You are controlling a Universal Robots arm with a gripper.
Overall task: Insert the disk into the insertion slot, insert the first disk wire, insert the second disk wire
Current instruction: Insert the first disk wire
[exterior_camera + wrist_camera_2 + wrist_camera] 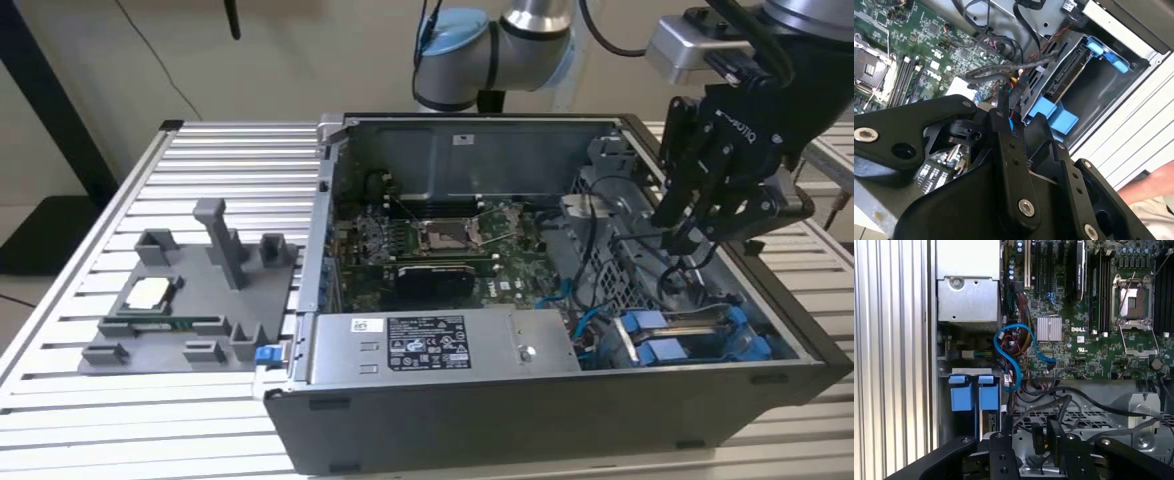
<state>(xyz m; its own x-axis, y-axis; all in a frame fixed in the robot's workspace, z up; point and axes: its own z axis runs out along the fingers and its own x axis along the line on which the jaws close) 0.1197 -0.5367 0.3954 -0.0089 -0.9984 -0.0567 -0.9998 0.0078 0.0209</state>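
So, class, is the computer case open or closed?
Open. The computer case has no panel over its upward-facing side, and the motherboard inside lies exposed.

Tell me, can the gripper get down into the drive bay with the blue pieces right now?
Probably yes. In the exterior view the gripper hangs just above the drive bay, whose top is open. Loose black cables close by might brush it on the way.

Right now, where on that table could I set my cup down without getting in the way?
The slatted table is bare beyond the grey parts tray and on its near side, at the exterior view's lower left beside the computer case. Crowded: inside the case, where cables tangle under the gripper.
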